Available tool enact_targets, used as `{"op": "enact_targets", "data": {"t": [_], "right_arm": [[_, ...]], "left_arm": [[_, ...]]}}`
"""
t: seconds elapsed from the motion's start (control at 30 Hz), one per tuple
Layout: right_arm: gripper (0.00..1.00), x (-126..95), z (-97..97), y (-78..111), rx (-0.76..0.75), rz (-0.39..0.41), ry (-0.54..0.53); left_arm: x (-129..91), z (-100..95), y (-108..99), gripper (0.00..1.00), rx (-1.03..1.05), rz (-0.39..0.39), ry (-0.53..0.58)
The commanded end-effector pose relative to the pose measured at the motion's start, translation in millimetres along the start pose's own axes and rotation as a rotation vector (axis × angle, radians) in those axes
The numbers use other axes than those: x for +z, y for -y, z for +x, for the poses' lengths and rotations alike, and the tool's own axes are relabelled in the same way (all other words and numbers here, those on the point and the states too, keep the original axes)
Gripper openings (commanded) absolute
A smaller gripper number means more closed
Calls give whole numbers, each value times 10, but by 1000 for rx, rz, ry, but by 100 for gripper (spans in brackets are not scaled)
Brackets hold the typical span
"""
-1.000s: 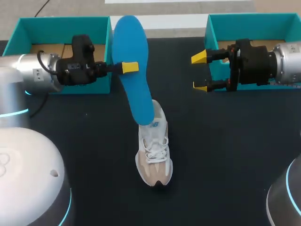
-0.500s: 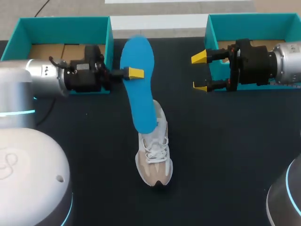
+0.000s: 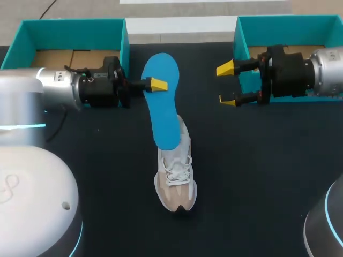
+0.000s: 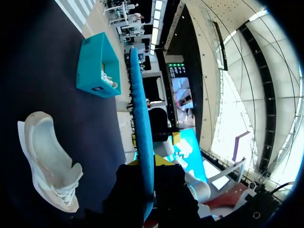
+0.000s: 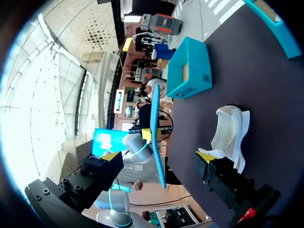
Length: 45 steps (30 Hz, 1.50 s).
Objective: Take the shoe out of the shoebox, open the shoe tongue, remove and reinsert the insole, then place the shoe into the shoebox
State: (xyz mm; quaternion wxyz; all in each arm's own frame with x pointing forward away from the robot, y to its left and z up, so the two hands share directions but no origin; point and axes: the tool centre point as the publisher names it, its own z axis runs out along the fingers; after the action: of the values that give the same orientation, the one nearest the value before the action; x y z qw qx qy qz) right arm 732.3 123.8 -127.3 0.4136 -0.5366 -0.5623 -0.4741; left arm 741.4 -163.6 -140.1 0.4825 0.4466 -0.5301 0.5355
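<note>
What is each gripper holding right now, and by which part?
The left gripper pinches the blue insole by its side edge, toward the end away from the shoe. The right gripper is open and empty.

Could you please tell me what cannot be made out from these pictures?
- Head view: the insole covers the shoe at its heel opening, so whether its lower end is inside is hidden.
- Head view: the left arm covers part of the left box floor, and the right arm part of the right box.
- Left wrist view: the left gripper is partly hidden behind the edge-on insole.
</note>
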Motion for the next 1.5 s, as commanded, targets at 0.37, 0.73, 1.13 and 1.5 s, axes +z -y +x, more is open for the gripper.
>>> {"op": "enact_targets", "data": {"t": [0.37, 0.73, 1.13, 1.5], "right_arm": [[100, 260, 387, 131, 28, 4, 392], [100, 285, 477, 120, 48, 33, 456], [100, 291, 615, 85, -34, 60, 742], [100, 376, 720, -28, -148, 166, 932]], "left_arm": [[112, -164, 144, 0, -56, 33, 7], [136, -194, 152, 0, -66, 62, 13], [136, -194, 152, 0, -66, 62, 13], [136, -194, 152, 0, -66, 62, 13]]}}
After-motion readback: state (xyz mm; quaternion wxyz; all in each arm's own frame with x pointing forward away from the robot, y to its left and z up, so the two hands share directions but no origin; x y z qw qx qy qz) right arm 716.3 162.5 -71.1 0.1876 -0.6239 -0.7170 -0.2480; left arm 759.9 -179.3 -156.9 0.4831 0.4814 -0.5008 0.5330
